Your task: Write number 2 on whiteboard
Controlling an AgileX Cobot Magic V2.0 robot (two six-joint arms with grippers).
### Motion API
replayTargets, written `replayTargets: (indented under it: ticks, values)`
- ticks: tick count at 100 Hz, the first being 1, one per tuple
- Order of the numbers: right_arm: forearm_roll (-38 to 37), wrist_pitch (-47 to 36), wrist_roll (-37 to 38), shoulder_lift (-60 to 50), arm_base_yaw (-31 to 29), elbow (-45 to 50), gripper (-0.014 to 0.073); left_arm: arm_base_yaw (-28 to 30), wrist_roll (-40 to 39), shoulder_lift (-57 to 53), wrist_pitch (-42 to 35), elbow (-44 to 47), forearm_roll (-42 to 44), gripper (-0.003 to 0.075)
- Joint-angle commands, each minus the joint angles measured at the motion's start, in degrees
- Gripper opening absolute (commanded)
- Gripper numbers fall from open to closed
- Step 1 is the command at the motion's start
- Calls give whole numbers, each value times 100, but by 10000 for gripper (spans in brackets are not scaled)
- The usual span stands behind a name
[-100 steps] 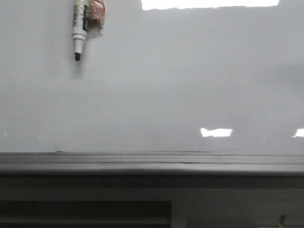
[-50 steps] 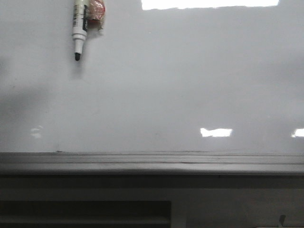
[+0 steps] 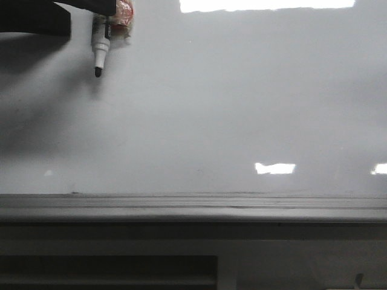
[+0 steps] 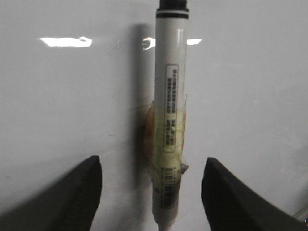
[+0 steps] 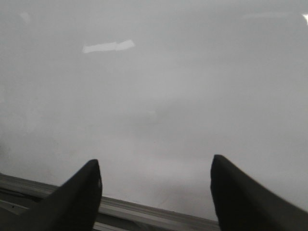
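Observation:
The whiteboard (image 3: 230, 109) is glossy white-grey and fills most of the front view. A white marker (image 3: 100, 42) with a black tip pointing down is stuck to it at the upper left. My left arm (image 3: 42, 15) comes in dark at the top left corner, reaching the marker's upper end. In the left wrist view my left gripper (image 4: 153, 163) is open, one finger on each side of the marker (image 4: 171, 96), not touching it. My right gripper (image 5: 155, 163) is open and empty, facing the bare whiteboard (image 5: 159, 72). The number 2 is out of view.
Yellowish tape (image 4: 166, 139) wraps the marker's barrel, and a reddish wad (image 3: 124, 15) sits beside it. A grey metal ledge (image 3: 193, 205) runs along the board's lower edge, also seen as the ledge (image 5: 144, 214) just below my right fingers. Bright light reflections (image 3: 275, 168) dot the board.
My left arm has come into the front view at the top left and reached the marker; its shadow spread over the board's left side. The marker has not moved.

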Motion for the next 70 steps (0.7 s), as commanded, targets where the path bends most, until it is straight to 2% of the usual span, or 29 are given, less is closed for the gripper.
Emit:
replayTargets:
  ticks: [1,16,23,33,43,56,70]
  values:
    - [70,-335,-87,76,2,-217,435,-35,10,31,-350,-237,16,407]
    - [70,-357,-87,76,2,-217,435,-35,10,197,-328,-237,16,404]
    - [70,-367,-87,76,2,-217,435,-35,10,245,-328,-237,16,367]
    - [70,-366,-87,76,2,-217,435,-35,10,245,-306,-237,16,211]
    - [70,-366,-87,76,2,-217,435,-35,10,245,-248,-237,16,-22]
    - [94,-313,-87,76,2,-217,435,-41,83,163,-43,-237,96,-20]
    - [449,5,-274,113,2,-344,435,-41,262,-177,544,-237,509,-20]
